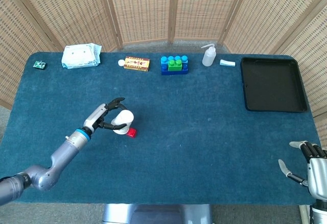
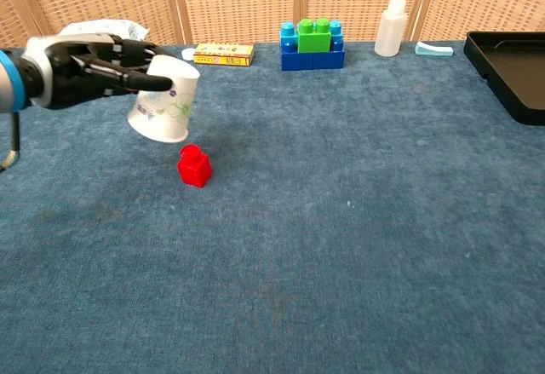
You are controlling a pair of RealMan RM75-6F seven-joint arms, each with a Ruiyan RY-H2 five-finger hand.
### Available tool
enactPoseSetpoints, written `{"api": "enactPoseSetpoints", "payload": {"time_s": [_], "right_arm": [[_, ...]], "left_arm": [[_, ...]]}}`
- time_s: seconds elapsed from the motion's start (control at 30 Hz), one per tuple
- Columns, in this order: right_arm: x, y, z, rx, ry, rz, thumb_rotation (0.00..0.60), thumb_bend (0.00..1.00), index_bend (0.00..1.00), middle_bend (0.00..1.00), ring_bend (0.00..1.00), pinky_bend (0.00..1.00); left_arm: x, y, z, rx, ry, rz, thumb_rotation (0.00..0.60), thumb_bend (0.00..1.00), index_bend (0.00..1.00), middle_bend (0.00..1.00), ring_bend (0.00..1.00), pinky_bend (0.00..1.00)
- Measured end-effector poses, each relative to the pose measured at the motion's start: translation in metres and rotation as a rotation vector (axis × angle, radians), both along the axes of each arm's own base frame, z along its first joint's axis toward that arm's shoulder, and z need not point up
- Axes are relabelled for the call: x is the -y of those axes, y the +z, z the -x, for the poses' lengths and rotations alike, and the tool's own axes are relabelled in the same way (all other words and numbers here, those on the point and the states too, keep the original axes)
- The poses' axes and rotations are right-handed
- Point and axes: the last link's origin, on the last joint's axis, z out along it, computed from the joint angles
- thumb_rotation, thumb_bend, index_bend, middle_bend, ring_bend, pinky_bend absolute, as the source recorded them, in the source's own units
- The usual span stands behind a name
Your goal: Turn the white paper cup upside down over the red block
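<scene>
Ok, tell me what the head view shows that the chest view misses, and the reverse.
Only the head view shows the right hand, open and idle at the table's near right corner, the whole black tray, and a small green item at the far left edge.

Only the chest view shows the white paper cup raised off the table, mouth down and tilted, just left of and above the red block, not yet over it.

Both show the left hand gripping the cup, the block, the blue-green bricks and the squeeze bottle.
</scene>
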Motion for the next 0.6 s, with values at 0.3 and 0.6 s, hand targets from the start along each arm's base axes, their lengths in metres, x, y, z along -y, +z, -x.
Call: {"api": "enactPoseSetpoints", "payload": {"time_s": [0.3,0.6], "right_arm": [[-0.004,0.005,0.003,-0.001,-0.01,0.008,0.354,0.33,0.36,0.39,0.37,0.39],[-0.007,0.008,0.005,0.0,-0.02,0.015,0.352,0.33,0.36,0.39,0.37,0.39]], "left_arm": [[-0.003,-0.025,-0.008,0.032,-0.012,0.025,0.498,0.21,0.48,0.08,0.0,0.07],[-0.004,-0.042,-0.014,0.049,-0.027,0.058,0.493,0.2,0.48,0.08,0.0,0.07]]}}
